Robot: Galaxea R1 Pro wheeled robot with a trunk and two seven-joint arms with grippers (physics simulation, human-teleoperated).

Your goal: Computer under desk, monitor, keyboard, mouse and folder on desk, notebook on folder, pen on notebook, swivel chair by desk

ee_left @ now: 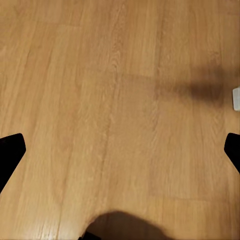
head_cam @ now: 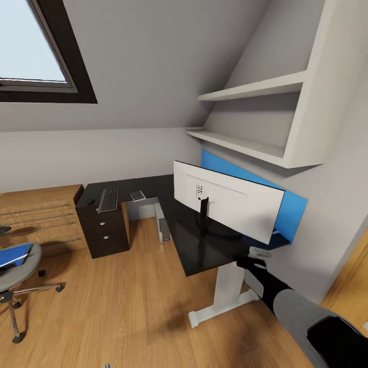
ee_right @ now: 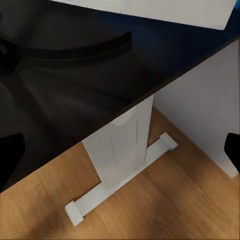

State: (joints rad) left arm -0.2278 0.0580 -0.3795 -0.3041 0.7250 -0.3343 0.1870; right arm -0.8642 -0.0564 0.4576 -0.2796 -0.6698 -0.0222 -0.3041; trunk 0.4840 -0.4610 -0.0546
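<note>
The monitor (head_cam: 225, 204) stands on the black desk (head_cam: 194, 250) with its white back toward me. On the desk's far wing lie the keyboard (head_cam: 108, 199), a small dark mouse (head_cam: 91, 202) to its left and a flat grey thing (head_cam: 137, 195), perhaps the notebook, to its right. The computer (head_cam: 163, 229) sits on the floor under the desk. The folder (head_cam: 13, 254) lies on the swivel chair (head_cam: 20, 276) at the left. My right gripper (head_cam: 254, 258) (ee_right: 120, 155) is open beside the desk's near edge. My left gripper (ee_left: 120, 150) hangs open over bare floor. The pen is out of view.
A dark drawer pedestal (head_cam: 105, 230) stands under the desk's far wing, beside a low oak drawer unit (head_cam: 41, 214). The desk's white leg (head_cam: 225, 294) (ee_right: 125, 150) stands close to my right arm. White shelves (head_cam: 255, 117) and a blue panel (head_cam: 291, 209) are on the right wall.
</note>
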